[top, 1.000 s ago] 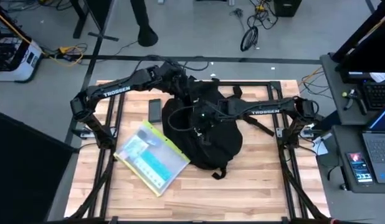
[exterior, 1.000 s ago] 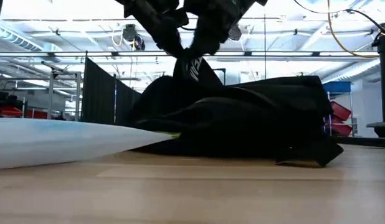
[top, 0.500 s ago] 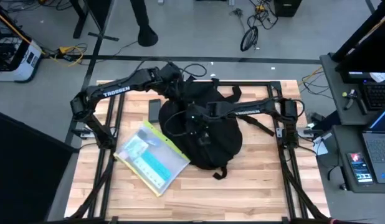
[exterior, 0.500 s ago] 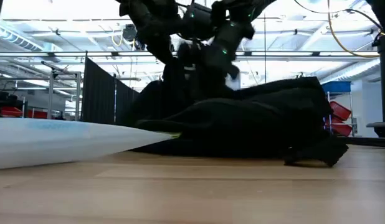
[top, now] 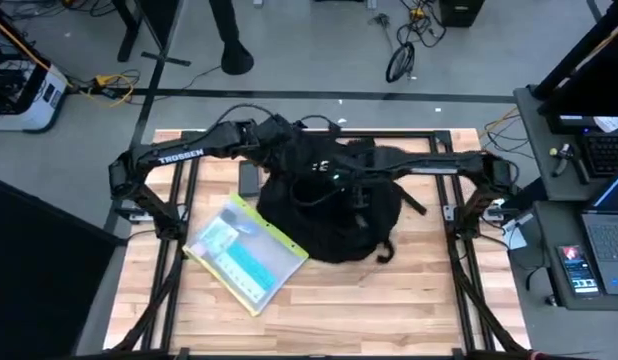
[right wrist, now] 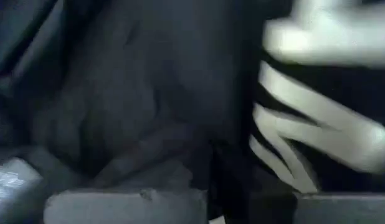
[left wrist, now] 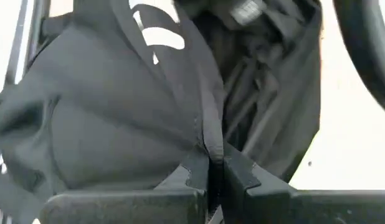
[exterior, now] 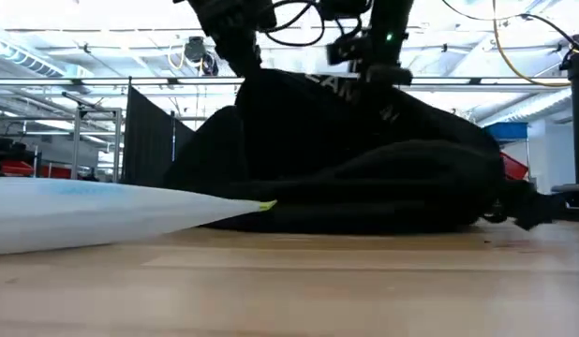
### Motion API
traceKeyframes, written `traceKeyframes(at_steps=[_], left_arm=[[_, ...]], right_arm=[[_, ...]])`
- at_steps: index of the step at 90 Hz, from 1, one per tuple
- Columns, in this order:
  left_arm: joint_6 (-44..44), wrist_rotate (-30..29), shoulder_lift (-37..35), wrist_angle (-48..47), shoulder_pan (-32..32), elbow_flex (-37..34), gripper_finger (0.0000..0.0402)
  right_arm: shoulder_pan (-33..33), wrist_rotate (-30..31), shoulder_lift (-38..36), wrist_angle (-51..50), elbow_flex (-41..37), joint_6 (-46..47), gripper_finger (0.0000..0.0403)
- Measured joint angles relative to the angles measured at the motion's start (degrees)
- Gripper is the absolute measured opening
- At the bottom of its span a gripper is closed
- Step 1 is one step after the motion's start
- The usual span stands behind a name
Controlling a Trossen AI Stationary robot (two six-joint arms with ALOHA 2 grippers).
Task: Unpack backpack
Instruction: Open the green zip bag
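The black backpack (top: pixel 334 205) lies in the middle of the table, its white lettering (exterior: pixel 341 86) facing up, its underside on the wood. My left gripper (top: pixel 292 152) is over its far left part and is shut on its fabric. My right gripper (top: pixel 345 181) reaches in from the right and sits on the backpack's top, close beside the white lettering (right wrist: pixel 304 143), shut on dark fabric. In the low view both grippers, left (exterior: pixel 241 51) and right (exterior: pixel 388 70), stand at the raised top of the backpack. My left gripper pinches a raised ridge of the backpack's black fabric (left wrist: pixel 208 134) between its two fingers (left wrist: pixel 192 174), coming from above and slanting from the table's left. The fabric is drawn up into a peak at the fingers, while the backpack's bottom stays on the table. My right gripper holds dark fabric (right wrist: pixel 199 143) on the backpack's top next to the lettering, from above. The fabric fills the wrist view and hides which part it has.
A clear zip pouch (top: pixel 244 255) with blue and green contents lies on the table left of the backpack, touching its near left edge. A small dark flat object (top: pixel 249 178) lies by the backpack's far left. A loose strap end (top: pixel 384 252) trails at the near right.
My right gripper has gone up and toward the table's right edge with the backpack's top fabric. The backpack's upper part has risen and stands taller. Its body has slid a little toward the right, its bottom still on the table. My left gripper has kept its hold.
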Motion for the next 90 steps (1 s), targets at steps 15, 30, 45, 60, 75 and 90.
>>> traceKeyframes(at_steps=[15, 30, 45, 60, 75, 90], left_arm=[[0.0, 0.0, 0.0, 2.9, -2.7, 0.0, 0.0003], [0.0, 0.0, 0.0, 6.3, -4.5, 0.0, 0.0003], [0.0, -0.1, 0.0, 6.8, -5.1, 0.0, 0.0003], [0.2, -0.6, 0.0, 6.3, -4.6, 0.0, 0.0003], [0.3, -2.0, 1.0, 7.1, -2.5, 0.0, 0.0009], [0.5, -2.1, 4.9, 10.7, -1.5, 0.0, 0.0054]], right_arm=[[-3.3, -0.2, -3.3, -3.8, 0.0, 3.9, 0.0000], [-5.1, -0.1, -3.7, -4.0, 0.0, 3.9, 0.0000], [-7.2, 3.0, -3.7, -3.9, 0.0, 5.9, 0.0000], [-6.7, 0.2, -3.7, -4.5, 0.0, 9.4, 0.0000], [-5.1, -14.5, -3.7, -4.4, 0.0, 13.0, 0.0000], [-4.9, -14.9, -3.8, -4.7, -0.8, 17.3, 0.0000]])
